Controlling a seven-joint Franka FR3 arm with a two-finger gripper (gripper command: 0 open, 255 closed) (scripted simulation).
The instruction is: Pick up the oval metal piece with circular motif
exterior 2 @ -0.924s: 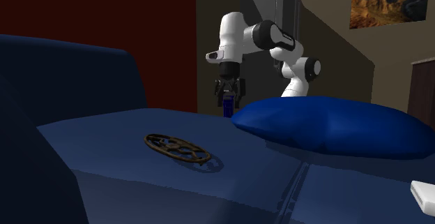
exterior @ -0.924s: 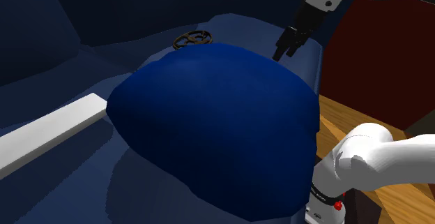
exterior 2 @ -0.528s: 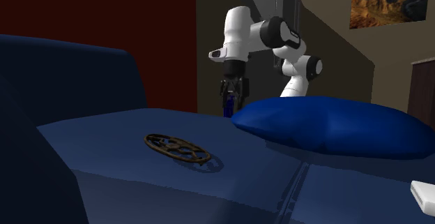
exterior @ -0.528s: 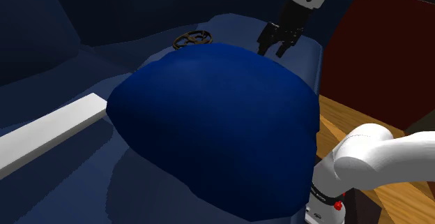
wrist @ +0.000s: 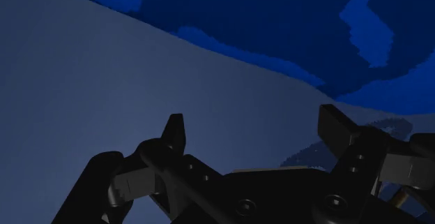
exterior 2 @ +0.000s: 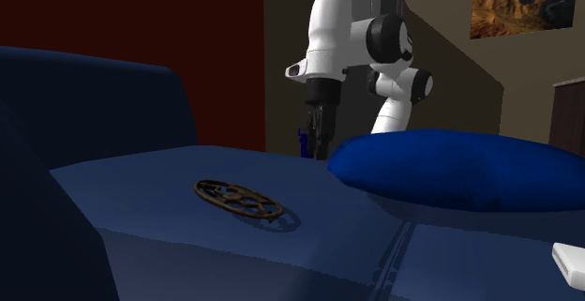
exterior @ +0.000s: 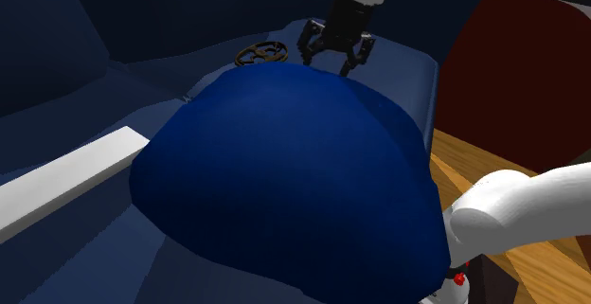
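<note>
The oval metal piece (exterior: 260, 53) is a dark openwork ring with circles inside, and it lies flat on the blue sofa seat (exterior: 398, 65). In the second exterior view the metal piece (exterior 2: 239, 199) sits near the seat's back. My gripper (exterior: 334, 56) hangs open a short way to the shoulder view's right of the piece, just above the seat and at the far edge of a big blue cushion (exterior: 284, 179). Seen from across, the gripper (exterior 2: 319, 147) points straight down beside the cushion (exterior 2: 459, 168). In the wrist view the gripper (wrist: 256, 128) holds nothing, its black fingers (wrist: 174, 133) apart.
The blue cushion covers most of the seat between the stand and the piece. A white flat slab (exterior: 66, 181) lies at the shoulder view's left. The sofa back (exterior 2: 94, 102) rises behind the piece. A wooden floor (exterior: 474, 174) shows at the right.
The gripper has swung toward the shoulder view's left, closer to the metal piece, and turned about its axis. The cushion has shifted and changed shape slightly.
</note>
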